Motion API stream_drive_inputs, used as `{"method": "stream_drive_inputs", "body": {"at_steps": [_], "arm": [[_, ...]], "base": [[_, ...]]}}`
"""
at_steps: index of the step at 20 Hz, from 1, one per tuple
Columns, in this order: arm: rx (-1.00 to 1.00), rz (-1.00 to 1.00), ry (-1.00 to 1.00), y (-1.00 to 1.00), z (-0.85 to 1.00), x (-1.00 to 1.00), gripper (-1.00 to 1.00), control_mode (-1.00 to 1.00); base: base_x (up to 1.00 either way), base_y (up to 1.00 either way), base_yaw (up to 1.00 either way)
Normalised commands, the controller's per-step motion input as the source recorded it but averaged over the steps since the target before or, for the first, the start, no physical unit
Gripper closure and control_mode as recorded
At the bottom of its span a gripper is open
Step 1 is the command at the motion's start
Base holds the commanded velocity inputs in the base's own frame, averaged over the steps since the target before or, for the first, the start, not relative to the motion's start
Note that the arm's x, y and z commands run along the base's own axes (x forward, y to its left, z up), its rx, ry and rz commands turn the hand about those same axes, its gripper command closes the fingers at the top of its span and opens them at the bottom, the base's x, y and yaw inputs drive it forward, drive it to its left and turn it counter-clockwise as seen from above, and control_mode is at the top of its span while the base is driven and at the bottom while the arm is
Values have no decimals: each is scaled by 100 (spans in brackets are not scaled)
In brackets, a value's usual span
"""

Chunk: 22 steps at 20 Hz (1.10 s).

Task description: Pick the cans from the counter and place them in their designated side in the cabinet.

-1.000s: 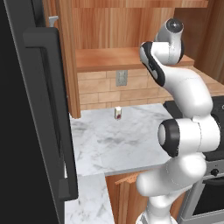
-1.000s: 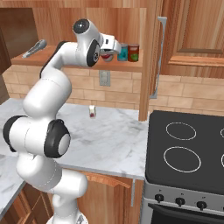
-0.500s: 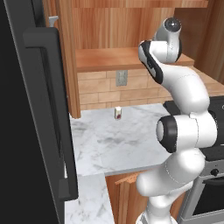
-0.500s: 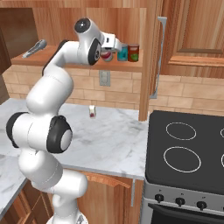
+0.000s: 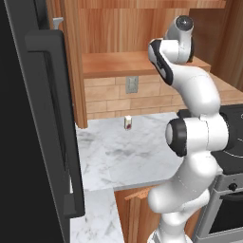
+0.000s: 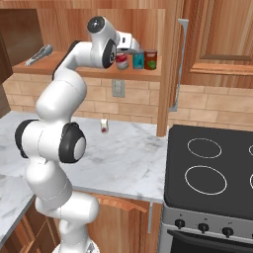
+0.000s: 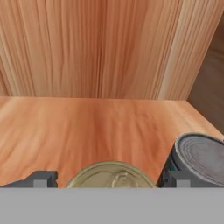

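jaws have just sprung apart: the gripper (image 7: 109,183) now stands spread either side of the red can (image 6: 122,61), resting on the cabinet (image 6: 94,72) shelf with the teal can (image 6: 138,60) at its 3 o'clock. release looks done; retreat seems next.

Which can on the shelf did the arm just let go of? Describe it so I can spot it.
Find the brown wood cabinet shelf above the marble counter. Three cans stand in a row at its right end. It is the leftmost, red and whitish, beside the teal-blue can, between the open gripper fingers.
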Motion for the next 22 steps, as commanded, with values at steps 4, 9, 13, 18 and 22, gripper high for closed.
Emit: {"method": "stream_drive_inputs", "body": {"at_steps": [4, 9, 13, 18, 22], "arm": [[0, 0, -7, 0, 0, 5, -100, -100], [0, 1, -13, -3, 0, 0, -100, -100], [0, 4, -20, 0, 0, -11, -100, -100], [0, 5, -23, 0, 0, -14, -100, -100], [0, 5, -22, 0, 5, -6, -100, -100]], "base": [[0, 0, 0], [0, 0, 0], [0, 0, 0], [0, 0, 0], [0, 0, 0]]}}
